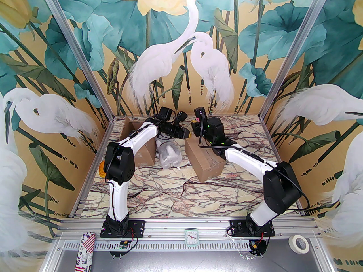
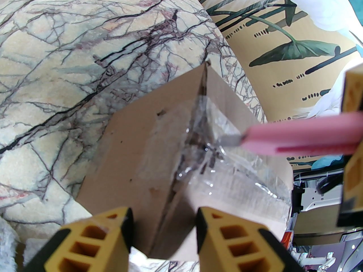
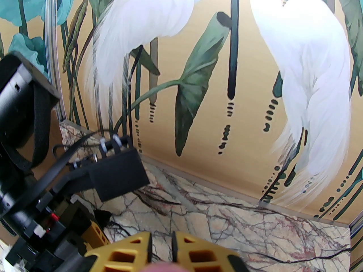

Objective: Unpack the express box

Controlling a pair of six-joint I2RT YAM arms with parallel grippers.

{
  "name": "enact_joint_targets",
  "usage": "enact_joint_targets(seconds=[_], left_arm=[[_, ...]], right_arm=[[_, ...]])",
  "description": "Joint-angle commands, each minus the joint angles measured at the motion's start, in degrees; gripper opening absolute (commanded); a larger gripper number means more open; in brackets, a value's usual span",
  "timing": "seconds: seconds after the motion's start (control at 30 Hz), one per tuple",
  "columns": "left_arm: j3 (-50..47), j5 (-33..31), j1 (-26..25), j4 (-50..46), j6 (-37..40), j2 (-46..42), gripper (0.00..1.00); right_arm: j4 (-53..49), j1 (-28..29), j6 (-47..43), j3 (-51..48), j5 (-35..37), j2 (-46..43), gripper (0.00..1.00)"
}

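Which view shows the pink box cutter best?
The left wrist view: the pink box cutter, handle and grey blade, over the clear tape on the brown cardboard box. The right wrist view gives a blurred pink sliver; the top view is too small.

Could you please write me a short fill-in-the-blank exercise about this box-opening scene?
1. The right gripper holds a ____ utility knife.
2. The knife's blade touches the clear ____ on the cardboard box.
3. Nearest the top camera, a small mint-green ____ shows red hands.

Missing words: pink; tape; clock.
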Motion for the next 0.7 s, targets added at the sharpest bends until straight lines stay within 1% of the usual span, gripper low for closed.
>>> enact_joint_targets(seconds=[0.0, 0.3, 0.57, 0.67], left_arm=[[-1.6, 0.5, 0.1, 0.0, -0.3, 2.2, 0.40], [-2.4, 0.0, 0.1, -0.2, -0.6, 2.9, 0.33], [-2.7, -1.8, 0.3, -0.4, -1.4, 3.4, 0.19], [-2.9, -2.0, 0.4, -0.1, -1.8, 3.4, 0.16]], right_arm=[[0.2, 0.6, -0.7, -1.1, 1.6, 0.5, 0.00], [-0.8, 1.5, -3.0, -2.1, 3.9, -0.2, 0.00], [-1.8, 2.6, -4.2, -3.4, 5.8, -2.2, 0.00], [-2.2, 2.9, -4.4, -4.3, 6.2, -2.9, 0.00]])
